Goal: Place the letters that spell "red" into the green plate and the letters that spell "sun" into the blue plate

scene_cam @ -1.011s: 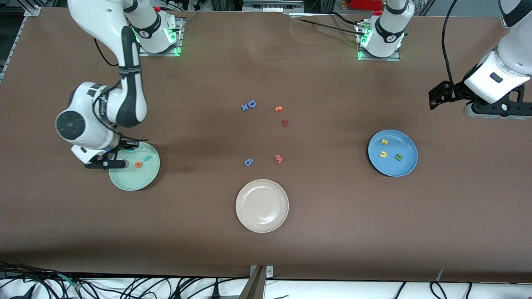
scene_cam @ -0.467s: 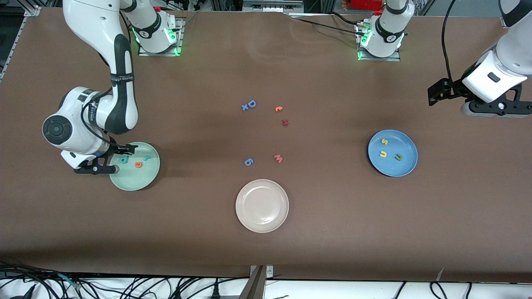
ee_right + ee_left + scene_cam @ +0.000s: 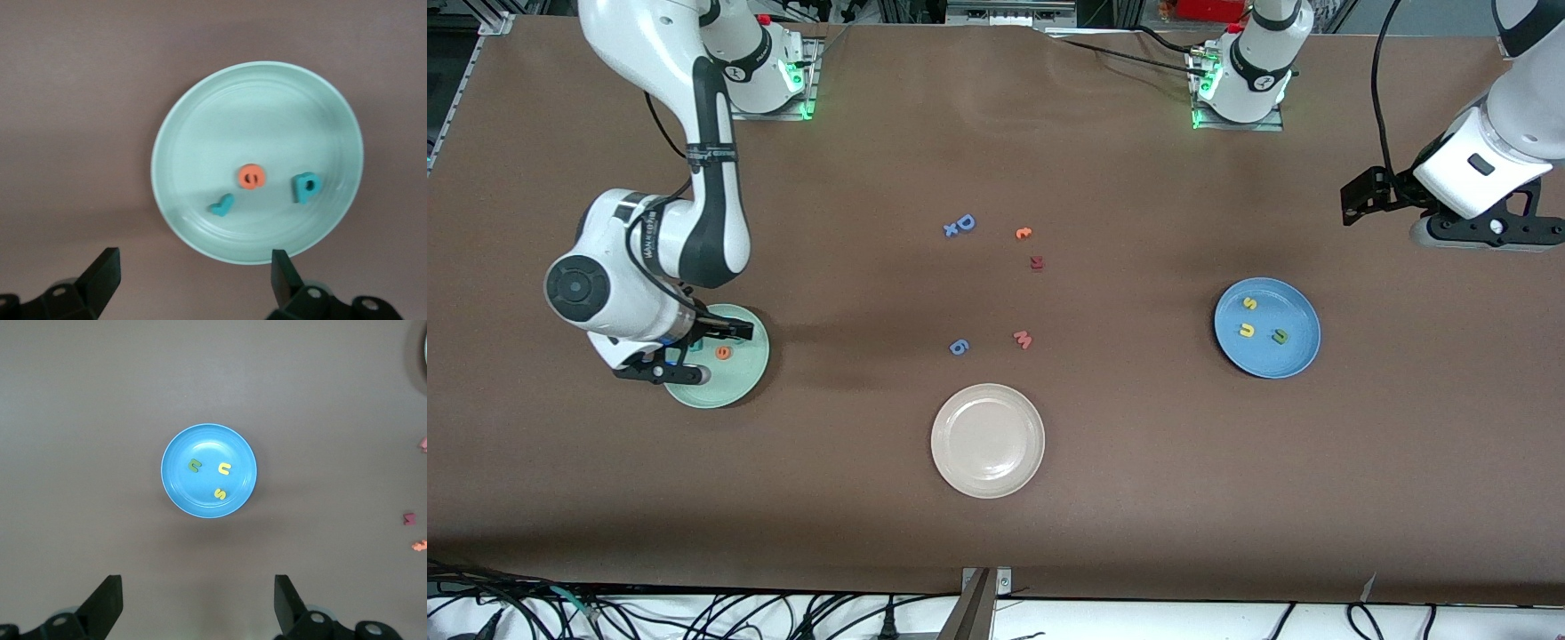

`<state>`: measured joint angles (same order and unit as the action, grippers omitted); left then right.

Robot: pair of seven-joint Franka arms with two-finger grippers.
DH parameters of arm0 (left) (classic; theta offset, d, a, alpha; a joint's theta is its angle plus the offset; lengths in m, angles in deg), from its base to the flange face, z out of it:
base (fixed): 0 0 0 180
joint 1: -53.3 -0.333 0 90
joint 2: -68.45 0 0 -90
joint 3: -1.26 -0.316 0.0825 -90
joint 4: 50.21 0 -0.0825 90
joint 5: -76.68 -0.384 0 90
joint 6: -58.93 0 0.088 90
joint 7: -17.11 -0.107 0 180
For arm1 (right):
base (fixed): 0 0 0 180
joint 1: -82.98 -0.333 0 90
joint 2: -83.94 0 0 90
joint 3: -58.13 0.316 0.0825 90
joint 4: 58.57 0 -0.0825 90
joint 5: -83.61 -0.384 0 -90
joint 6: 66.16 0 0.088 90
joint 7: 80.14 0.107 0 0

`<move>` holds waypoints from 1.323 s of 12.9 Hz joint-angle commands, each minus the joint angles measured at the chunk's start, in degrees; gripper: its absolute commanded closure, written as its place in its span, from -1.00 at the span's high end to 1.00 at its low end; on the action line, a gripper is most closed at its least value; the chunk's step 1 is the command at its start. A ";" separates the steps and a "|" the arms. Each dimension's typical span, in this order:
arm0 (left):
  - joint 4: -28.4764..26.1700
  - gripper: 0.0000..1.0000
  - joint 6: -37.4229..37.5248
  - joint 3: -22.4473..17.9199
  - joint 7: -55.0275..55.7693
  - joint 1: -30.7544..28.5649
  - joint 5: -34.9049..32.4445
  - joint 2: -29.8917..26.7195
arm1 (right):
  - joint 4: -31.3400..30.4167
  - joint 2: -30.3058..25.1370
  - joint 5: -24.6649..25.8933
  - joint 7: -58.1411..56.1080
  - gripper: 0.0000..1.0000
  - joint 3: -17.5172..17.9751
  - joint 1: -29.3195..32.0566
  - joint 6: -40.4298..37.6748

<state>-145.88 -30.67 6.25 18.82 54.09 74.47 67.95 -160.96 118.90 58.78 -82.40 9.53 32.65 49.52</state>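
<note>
The green plate [image 3: 267, 107] holds a teal "r" [image 3: 221, 205], an orange "e" [image 3: 252, 177] and a teal "d" [image 3: 305, 187]. My right gripper [image 3: 193, 273] hangs open above that plate's rim with nothing between its fingers. In the front view it [image 3: 698, 352] covers part of the green plate [image 3: 734, 378], where only the "e" [image 3: 723, 352] shows fully. The blue plate [image 3: 1294, 356] carries a yellow "s" [image 3: 1250, 303], a yellow "u" [image 3: 1247, 331] and a green "n" [image 3: 1280, 336]. My left gripper [image 3: 198, 597] is open and empty, high over the bare table beside the blue plate [image 3: 200, 440], at the left arm's end.
A beige-white plate [image 3: 987, 480] lies nearest the front camera at mid-table. Loose letters sit in the middle: a blue "D" [image 3: 964, 224], an orange "c" [image 3: 1024, 234], a dark red piece [image 3: 1036, 262], a pink "m" [image 3: 1023, 340] and a blue "6" [image 3: 959, 347].
My right gripper opened and left the teal "d" in the green plate, then rose and shifted a little, staying by the plate. The left arm shifted slightly.
</note>
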 commanded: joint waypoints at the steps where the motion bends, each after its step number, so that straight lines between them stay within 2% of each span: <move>1: 0.13 1.00 0.40 0.11 -2.67 -0.35 3.87 -1.61 | 1.49 0.64 -1.00 5.75 1.00 -0.35 -2.74 -2.03; 3: -0.31 1.00 -2.76 -0.07 -8.53 -0.62 4.67 -1.96 | 2.63 0.64 -1.00 11.72 1.00 0.17 -4.86 -3.09; 5: -0.23 1.00 -2.86 -0.07 -8.65 -0.62 4.67 -1.96 | 2.72 -3.12 1.26 17.00 1.00 7.78 -0.68 -3.79; 8: -0.22 1.00 -2.68 -0.16 -8.56 -0.62 4.50 -1.96 | 2.11 -11.81 14.69 21.68 1.00 27.44 16.42 -5.89; 11: -0.05 1.00 -1.02 0.11 -3.56 -0.53 4.32 -1.96 | 2.11 -17.71 22.26 21.16 1.00 42.31 31.99 -10.72; 12: -0.05 1.00 -1.01 0.11 -3.81 -0.53 4.32 -1.96 | 2.02 -19.64 24.38 20.90 1.00 45.14 35.18 -12.04; 14: -0.05 1.00 -1.01 0.11 -3.91 -0.53 4.32 -1.96 | 2.02 -23.68 25.97 17.93 1.00 45.70 37.66 -14.68; 17: -0.05 1.00 -1.01 0.11 -3.82 -0.53 4.32 -1.96 | 2.11 -30.01 25.63 13.78 1.00 45.88 41.36 -19.77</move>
<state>-145.86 -32.35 6.22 14.53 53.88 77.42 66.73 -157.78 93.14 83.79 -66.94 53.92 71.50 32.52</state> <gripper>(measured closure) 0.000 0.000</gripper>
